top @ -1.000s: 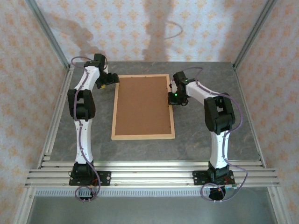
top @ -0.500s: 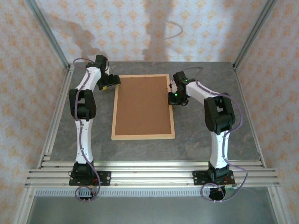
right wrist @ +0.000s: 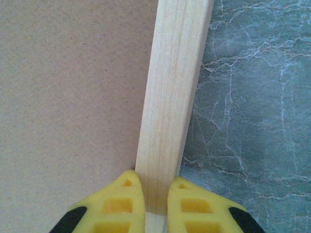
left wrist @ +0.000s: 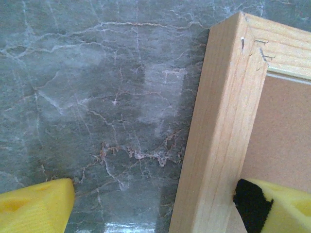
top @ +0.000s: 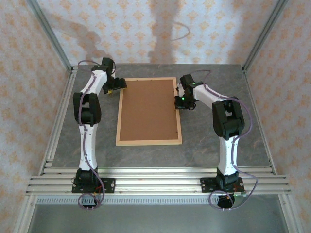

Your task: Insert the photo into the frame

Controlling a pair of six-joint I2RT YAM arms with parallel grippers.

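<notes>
The frame (top: 118,116) of light wood lies flat mid-table with a brown backing board (top: 148,109) filling it. The photo is hidden or out of view. My left gripper (top: 116,87) is at the frame's far left corner. In the left wrist view it (left wrist: 155,194) stands open and straddles the wooden rail (left wrist: 218,121), with one yellow pad (left wrist: 34,206) over the table and the other over the board. My right gripper (top: 180,103) is at the frame's right rail. In the right wrist view it (right wrist: 155,194) is shut on that rail (right wrist: 175,82).
Grey marble-patterned tabletop (top: 218,141) surrounds the frame. Metal posts and patterned walls (top: 34,97) enclose the table on three sides. Aluminium rails (top: 155,182) carry the arm bases at the near edge.
My left arm has shifted slightly right, bringing its gripper closer over the frame's far left corner. The right arm and the frame have not moved.
</notes>
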